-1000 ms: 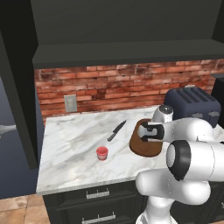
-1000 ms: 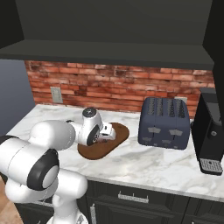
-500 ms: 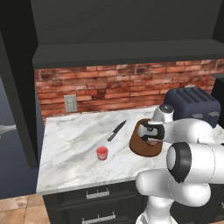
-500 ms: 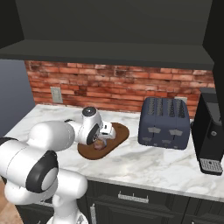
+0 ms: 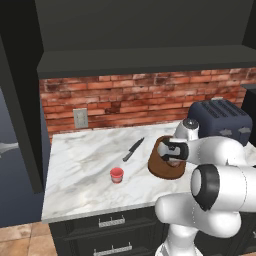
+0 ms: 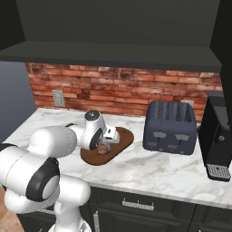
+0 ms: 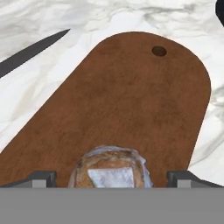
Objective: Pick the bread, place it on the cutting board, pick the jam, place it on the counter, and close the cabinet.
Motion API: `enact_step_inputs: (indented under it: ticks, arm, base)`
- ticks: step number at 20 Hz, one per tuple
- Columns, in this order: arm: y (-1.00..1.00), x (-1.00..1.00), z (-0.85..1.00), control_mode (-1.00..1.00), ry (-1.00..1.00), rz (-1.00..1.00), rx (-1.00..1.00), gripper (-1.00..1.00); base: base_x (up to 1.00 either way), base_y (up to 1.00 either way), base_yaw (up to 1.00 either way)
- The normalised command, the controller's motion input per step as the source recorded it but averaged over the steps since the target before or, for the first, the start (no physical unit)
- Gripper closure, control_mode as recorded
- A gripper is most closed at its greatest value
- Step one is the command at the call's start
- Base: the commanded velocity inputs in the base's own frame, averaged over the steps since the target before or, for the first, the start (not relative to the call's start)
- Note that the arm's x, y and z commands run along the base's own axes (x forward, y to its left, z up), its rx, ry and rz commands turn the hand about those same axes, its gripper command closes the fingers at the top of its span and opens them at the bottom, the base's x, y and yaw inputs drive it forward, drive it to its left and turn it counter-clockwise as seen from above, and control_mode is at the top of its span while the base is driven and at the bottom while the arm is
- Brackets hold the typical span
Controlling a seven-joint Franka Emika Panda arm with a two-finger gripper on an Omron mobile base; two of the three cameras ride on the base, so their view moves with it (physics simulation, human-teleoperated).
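The bread (image 7: 111,168), a mottled-brown roll, rests on the near end of the dark-brown cutting board (image 7: 131,96). My gripper (image 7: 113,177) stands open around it, with a gap between each fingertip and the roll. From the right base view the bread (image 6: 103,148) peeks out under the gripper (image 6: 107,146) on the cutting board (image 6: 120,139). The left base view has the gripper (image 5: 172,159) low over the cutting board (image 5: 161,169). The jam (image 5: 116,174), a small red jar, stands on the marble counter (image 5: 85,160) left of the board. The dark cabinet (image 5: 140,30) hangs above, its left door (image 5: 20,100) swung open.
A black knife (image 5: 134,149) lies on the counter between the jam and the board. A dark blue toaster (image 6: 170,127) stands right of the board, and a black coffee machine (image 6: 219,136) beyond it. Brick wall behind; dark drawers (image 5: 112,222) below the front edge.
The hand has risen slightly from the cutting board with the bread beneath it. The jam and knife have not moved.
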Motion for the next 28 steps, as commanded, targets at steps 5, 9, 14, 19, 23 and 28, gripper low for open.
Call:
enact_step_inputs:
  ticks: [5,9,14,19,23,28]
  arm:
    - [0.0,-0.08,0.08,-1.0,-0.08,0.0,0.0,-1.0]
    - [0.0,-0.12,0.12,-1.0,-0.12,0.0,0.0,-1.0]
    - [0.0,-0.25,0.14,-1.0,-0.12,0.0,0.0,-1.0]
    - [0.0,-0.27,0.14,-1.0,-0.11,0.0,0.0,-1.0]
    - [0.0,-0.27,0.14,-1.0,-0.11,0.0,0.0,-1.0]
    - [0.0,-0.23,0.17,-1.0,-0.1,0.0,0.0,-1.0]
  base:
    - [0.0,0.0,0.0]
    - [0.0,0.0,0.0]
    - [0.0,0.0,0.0]
    - [0.0,0.0,0.0]
    - [0.0,0.0,0.0]
    - [0.0,0.0,0.0]
